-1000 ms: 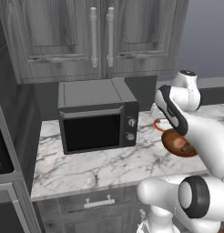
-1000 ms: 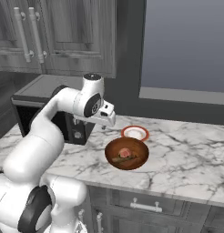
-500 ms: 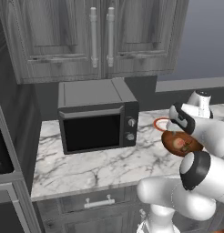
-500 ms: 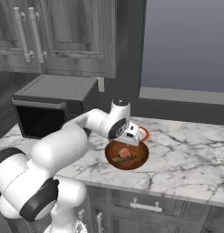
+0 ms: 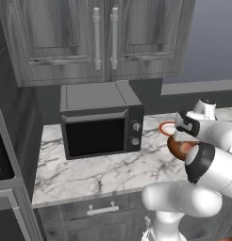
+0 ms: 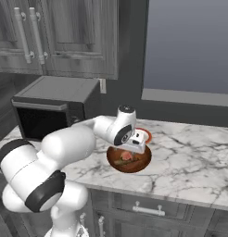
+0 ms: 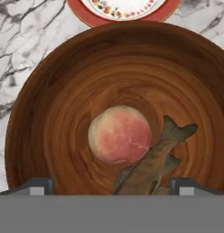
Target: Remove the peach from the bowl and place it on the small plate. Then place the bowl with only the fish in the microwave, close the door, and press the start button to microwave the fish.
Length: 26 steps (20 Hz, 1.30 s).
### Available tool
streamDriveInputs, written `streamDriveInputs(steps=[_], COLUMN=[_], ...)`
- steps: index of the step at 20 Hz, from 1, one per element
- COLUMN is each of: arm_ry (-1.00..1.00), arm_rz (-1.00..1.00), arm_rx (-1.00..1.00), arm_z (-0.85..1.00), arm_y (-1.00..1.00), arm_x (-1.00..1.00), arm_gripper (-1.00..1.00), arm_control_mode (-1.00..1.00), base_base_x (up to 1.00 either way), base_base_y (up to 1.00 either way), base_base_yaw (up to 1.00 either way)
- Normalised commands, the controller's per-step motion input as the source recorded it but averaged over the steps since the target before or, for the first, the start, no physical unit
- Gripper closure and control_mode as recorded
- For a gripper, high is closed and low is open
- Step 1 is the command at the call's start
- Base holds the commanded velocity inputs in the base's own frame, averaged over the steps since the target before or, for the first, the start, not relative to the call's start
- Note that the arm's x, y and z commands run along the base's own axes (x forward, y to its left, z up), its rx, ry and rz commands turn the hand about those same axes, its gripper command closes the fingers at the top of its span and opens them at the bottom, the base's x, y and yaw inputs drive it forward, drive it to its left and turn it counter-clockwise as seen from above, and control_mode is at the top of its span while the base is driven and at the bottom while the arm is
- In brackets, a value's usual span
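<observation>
Two fingertips spread wide, your empty gripper (image 7: 111,186) hangs over the peach (image 7: 120,135) to straddle it.

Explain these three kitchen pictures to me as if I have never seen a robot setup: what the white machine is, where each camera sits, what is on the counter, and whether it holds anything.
The white machine is a robot arm on a driving base, in a computer-rendered kitchen. Two pictures come from cameras on the base, behind the arm to its left and right. The third comes from a camera on the hand, looking straight down.

On the marble counter stands a dark microwave, door shut. Beside it is a brown wooden bowl holding a peach and a fish, the fish lying against the peach. Just behind the bowl sits a small red-rimmed plate.

The claw hangs open right above the bowl, one fingertip on either side of the peach and fish. It holds nothing.
</observation>
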Motion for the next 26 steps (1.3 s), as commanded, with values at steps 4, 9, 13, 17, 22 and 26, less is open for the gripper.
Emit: streamDriveInputs(steps=[4, 9, 13, 17, 22, 26], arm_ry=[0.02, 0.00, 0.00, 0.06, 0.04, 0.05], arm_rz=[0.00, 0.02, 0.07, 0.07, 0.09, 0.02], arm_rx=[-0.03, 0.00, 0.00, 0.00, 0.00, 0.00], arm_z=[-0.47, -0.04, 0.00, -0.01, 0.00, -0.11], arm_y=[0.02, -0.01, 0.00, -0.06, -0.34, 0.18], arm_x=[0.00, 0.01, 0.03, 0.14, 0.12, 0.28], arm_gripper=[-1.00, -1.00, -1.00, -1.00, -1.00, -1.00], arm_control_mode=[-1.00, -1.00, -1.00, -1.00, -1.00, -1.00], base_base_x=[0.00, 0.00, 0.00, 0.00, 0.00, 0.00], base_base_y=[0.00, 0.00, 0.00, 0.00, 0.00, 0.00], base_base_yaw=[0.00, 0.00, 0.00, 0.00, 0.00, 0.00])
